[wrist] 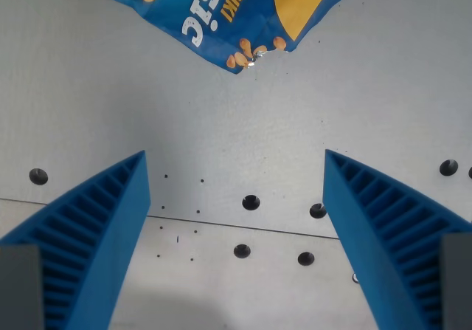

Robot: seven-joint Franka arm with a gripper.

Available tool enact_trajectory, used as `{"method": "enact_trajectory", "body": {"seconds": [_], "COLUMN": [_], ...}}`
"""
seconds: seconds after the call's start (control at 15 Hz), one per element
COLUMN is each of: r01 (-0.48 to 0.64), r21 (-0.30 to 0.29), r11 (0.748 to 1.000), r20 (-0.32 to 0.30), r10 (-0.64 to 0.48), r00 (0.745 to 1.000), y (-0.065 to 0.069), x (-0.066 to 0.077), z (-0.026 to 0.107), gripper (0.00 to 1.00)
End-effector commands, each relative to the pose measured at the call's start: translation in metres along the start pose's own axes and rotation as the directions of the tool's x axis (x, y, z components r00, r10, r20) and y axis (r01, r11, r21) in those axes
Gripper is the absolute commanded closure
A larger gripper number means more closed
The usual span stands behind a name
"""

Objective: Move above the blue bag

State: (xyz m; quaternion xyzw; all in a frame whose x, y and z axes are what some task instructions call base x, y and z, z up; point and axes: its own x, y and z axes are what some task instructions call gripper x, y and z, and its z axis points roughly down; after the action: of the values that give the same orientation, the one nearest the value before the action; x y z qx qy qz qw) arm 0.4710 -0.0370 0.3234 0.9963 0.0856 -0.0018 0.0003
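Observation:
A blue snack bag with white and yellow lettering and pictured peanuts lies at the top of the wrist view, cut off by the upper edge; its lower corner points down toward the middle. My gripper hangs open below it in the picture, over bare grey tabletop. Its two blue ribbed fingers stand wide apart at the lower left and lower right, with nothing between them. The bag lies clear of both fingers.
The grey table surface carries several dark round holes and a thin seam line running across the lower part. More holes sit at the far left and far right edges.

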Motion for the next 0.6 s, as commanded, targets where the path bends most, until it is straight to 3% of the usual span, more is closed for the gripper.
{"method": "enact_trajectory", "body": {"seconds": [0.07, 0.6], "r01": [0.001, -0.008], "r21": [-0.001, -0.001], "r11": [1.0, 1.0], "r20": [-0.004, -0.006], "r10": [-0.001, 0.008], "r00": [1.0, 1.0], "y": [0.0, 0.0], "x": [-0.0001, 0.0016], "z": [-0.0022, -0.0004], "gripper": [0.0, 0.0]}}
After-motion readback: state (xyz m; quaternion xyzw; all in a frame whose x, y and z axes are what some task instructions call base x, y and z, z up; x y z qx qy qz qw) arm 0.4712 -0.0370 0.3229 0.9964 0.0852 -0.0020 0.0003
